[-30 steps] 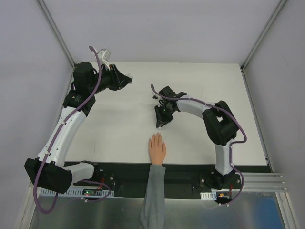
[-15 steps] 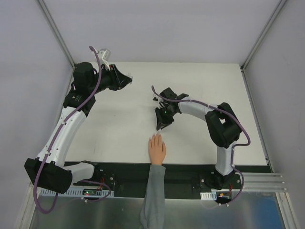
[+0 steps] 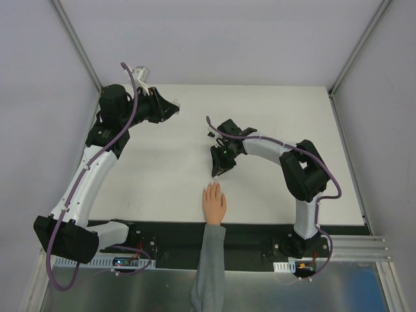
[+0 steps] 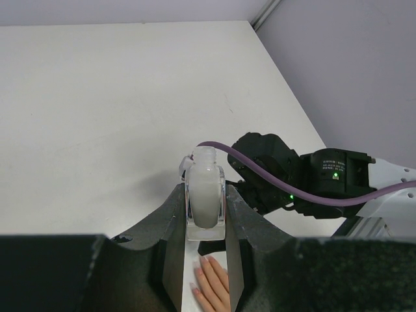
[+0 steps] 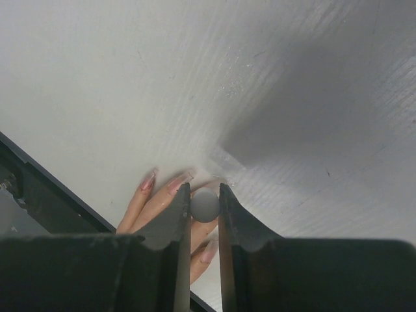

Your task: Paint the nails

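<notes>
The peach mannequin hand point(image 3: 214, 203) with a grey sleeve lies palm down at the table's near edge, fingers pointing away. Its long nails point(image 5: 149, 180) show in the right wrist view, faintly pink. My right gripper point(image 5: 205, 190) is shut on a small round white brush cap point(image 5: 205, 205) and hovers just over the fingertips; in the top view it point(image 3: 218, 170) sits just beyond the hand. My left gripper point(image 4: 205, 203) is shut on the small clear uncapped bottle point(image 4: 205, 194), held upright at the back left point(image 3: 173, 109). The hand also shows in the left wrist view point(image 4: 213, 287).
A small dark camera mount sits on my right wrist above the white table point(image 3: 156, 175). The black front rail point(image 3: 253, 233) runs under the sleeve. Grey walls enclose the table on three sides.
My right gripper with the cap has shifted slightly near the fingertips. The left arm, bottle and hand have not moved.
</notes>
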Controlling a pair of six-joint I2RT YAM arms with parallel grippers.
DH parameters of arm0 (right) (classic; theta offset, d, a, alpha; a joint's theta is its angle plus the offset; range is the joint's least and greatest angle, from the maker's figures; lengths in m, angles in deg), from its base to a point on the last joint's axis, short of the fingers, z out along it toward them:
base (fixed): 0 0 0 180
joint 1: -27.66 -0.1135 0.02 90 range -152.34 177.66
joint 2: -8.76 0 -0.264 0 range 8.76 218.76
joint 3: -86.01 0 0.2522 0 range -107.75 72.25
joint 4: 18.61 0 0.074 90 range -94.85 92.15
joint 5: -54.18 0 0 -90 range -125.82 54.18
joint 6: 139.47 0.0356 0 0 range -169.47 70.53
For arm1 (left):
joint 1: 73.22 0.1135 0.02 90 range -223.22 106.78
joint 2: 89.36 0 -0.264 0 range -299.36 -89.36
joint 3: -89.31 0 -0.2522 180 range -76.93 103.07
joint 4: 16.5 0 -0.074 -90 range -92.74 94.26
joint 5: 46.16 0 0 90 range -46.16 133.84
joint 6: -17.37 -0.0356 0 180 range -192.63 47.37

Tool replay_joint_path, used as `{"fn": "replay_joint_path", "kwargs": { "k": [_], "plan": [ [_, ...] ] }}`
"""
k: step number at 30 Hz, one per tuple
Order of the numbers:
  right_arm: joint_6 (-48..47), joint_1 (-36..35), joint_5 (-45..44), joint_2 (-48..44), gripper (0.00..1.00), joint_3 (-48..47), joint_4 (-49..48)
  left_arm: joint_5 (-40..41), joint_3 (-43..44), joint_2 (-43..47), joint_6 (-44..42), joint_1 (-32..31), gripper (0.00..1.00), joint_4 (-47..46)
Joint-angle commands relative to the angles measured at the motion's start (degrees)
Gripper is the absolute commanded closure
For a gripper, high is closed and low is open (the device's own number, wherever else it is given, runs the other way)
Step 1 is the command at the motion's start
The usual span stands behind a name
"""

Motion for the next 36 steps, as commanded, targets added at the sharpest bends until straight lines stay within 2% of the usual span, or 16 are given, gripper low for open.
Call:
{"fn": "replay_joint_path", "kwargs": {
  "k": [1,36],
  "plan": [
    [1.02,-0.15,0.66,-0.28,1.00,-1.36,-0.09,-0.94,1.05,1.85,-1.14,0.43,1.00,-1.87],
    [1.20,0.91,-1.62,2.45,1.00,-3.03,0.79,-1.73,1.84,0.88,-1.32,1.31,1.00,-1.87]
  ]
}}
